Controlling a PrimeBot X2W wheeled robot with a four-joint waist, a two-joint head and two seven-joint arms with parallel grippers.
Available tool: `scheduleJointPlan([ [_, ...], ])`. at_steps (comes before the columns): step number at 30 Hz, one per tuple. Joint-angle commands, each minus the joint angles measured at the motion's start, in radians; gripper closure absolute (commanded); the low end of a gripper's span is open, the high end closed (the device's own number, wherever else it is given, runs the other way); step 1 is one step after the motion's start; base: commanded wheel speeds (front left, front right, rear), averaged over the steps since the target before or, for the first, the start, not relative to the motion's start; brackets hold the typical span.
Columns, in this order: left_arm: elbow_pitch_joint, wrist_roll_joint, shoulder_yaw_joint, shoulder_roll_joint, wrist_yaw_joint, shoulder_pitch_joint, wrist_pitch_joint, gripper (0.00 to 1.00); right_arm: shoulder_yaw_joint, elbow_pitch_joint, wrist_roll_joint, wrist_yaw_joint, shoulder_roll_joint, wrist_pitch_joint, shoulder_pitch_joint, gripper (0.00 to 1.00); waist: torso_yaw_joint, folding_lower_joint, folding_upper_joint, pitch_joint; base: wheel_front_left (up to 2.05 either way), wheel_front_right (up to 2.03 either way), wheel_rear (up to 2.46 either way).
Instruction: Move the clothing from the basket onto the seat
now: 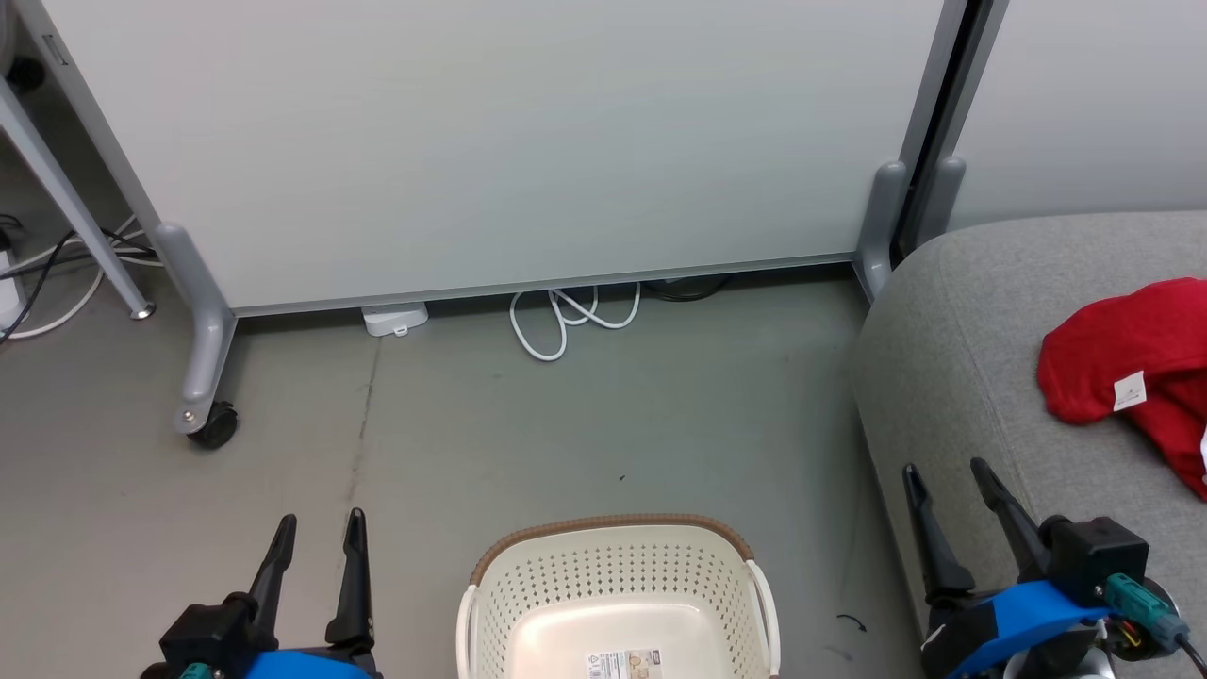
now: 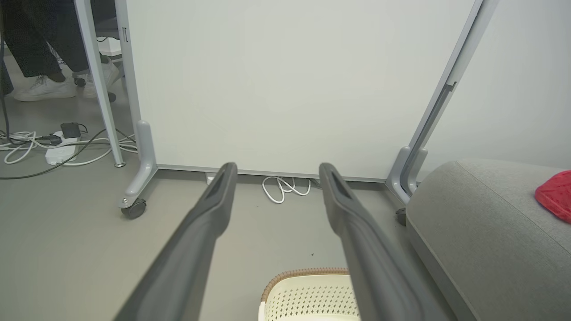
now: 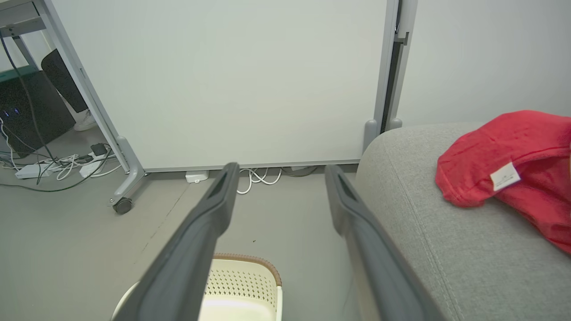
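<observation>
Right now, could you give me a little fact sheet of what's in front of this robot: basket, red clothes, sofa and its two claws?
basket: cream, on the floor between the grippers; the part of its inside in view holds just a label
clothing: red, with a white tag, lying on the seat
seat: grey cushion, right of the basket
left gripper: open, holding nothing
right gripper: open, holding nothing
background: pale partition, white cable at its foot

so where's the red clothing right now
The red clothing lies on the grey seat at the right edge of the head view, beyond the right gripper and well to the right of the basket on the floor.
</observation>
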State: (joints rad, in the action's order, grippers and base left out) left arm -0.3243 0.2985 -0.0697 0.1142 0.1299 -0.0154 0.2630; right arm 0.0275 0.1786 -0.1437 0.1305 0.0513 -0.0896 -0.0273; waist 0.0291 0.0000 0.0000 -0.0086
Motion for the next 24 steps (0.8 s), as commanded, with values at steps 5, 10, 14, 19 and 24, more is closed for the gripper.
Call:
scheduleJointPlan([
  [5, -0.007, 0.003, -0.006, 0.009, 0.000, 0.013, 0.003, 0.00, -0.001, 0.002, -0.001, 0.001, -0.001, 0.001, 0.016, 0.00, 0.002, 0.0000, 0.0000, 0.001, 0.00, 0.00, 0.00],
  [10, -0.010, -0.001, -0.010, 0.010, 0.000, 0.014, 0.003, 0.00, -0.002, 0.002, -0.005, 0.001, -0.001, 0.002, 0.016, 0.00, 0.003, 0.0000, 0.0000, 0.001, 0.00, 0.00, 0.00],
  [14, -0.011, 0.000, -0.013, 0.009, 0.000, 0.014, 0.003, 1.00, -0.005, 0.000, -0.008, 0.001, -0.001, 0.002, 0.014, 1.00, 0.003, 0.0000, 0.0000, 0.002, 0.00, 0.00, 0.00],
  [19, -0.040, 0.001, -0.012, -0.006, 0.000, -0.015, -0.005, 1.00, -0.004, 0.033, -0.009, 0.000, -0.001, 0.002, 0.008, 1.00, 0.003, 0.0002, 0.0000, 0.002, 0.00, 0.00, 0.00],
  [24, -0.078, 0.010, -0.011, -0.018, 0.000, -0.041, -0.010, 1.00, -0.003, 0.078, -0.020, 0.000, -0.003, 0.004, 0.023, 1.00, 0.003, 0.0002, 0.0000, 0.002, 0.00, 0.00, 0.00],
])
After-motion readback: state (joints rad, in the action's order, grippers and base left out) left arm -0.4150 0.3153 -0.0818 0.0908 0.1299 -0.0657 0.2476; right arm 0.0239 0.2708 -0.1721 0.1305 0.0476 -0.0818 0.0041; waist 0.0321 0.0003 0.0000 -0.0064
